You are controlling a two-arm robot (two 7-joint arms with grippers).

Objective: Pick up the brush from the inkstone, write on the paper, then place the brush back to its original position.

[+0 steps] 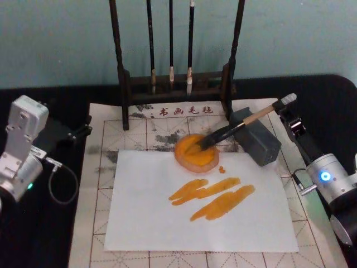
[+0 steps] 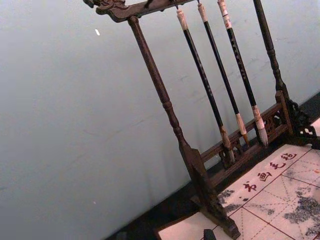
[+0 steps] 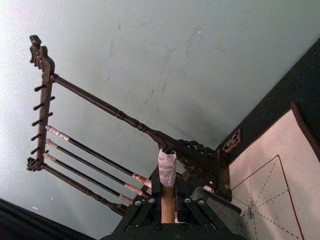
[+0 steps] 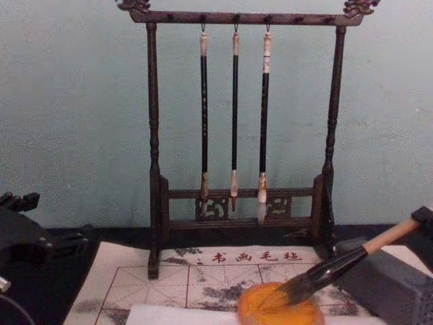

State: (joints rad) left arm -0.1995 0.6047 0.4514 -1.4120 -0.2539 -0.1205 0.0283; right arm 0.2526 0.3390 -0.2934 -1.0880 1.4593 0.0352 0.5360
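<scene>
From the head, my right hand (image 1: 286, 104) grips the brush (image 1: 237, 129) by its handle end; its bristles, down-left of my hand, rest in the orange dish (image 1: 196, 152). The paper (image 1: 201, 209) already bears orange strokes. My left hand (image 1: 22, 145) sits parked off the mat's left side; I cannot tell its state.

My right wrist shows my hand (image 3: 167, 210) clamped round the handle.

From the chest, the inkstone (image 4: 392, 284) lies under the handle. I judge I should lower gently, settle the handle on it, then let go.
</scene>
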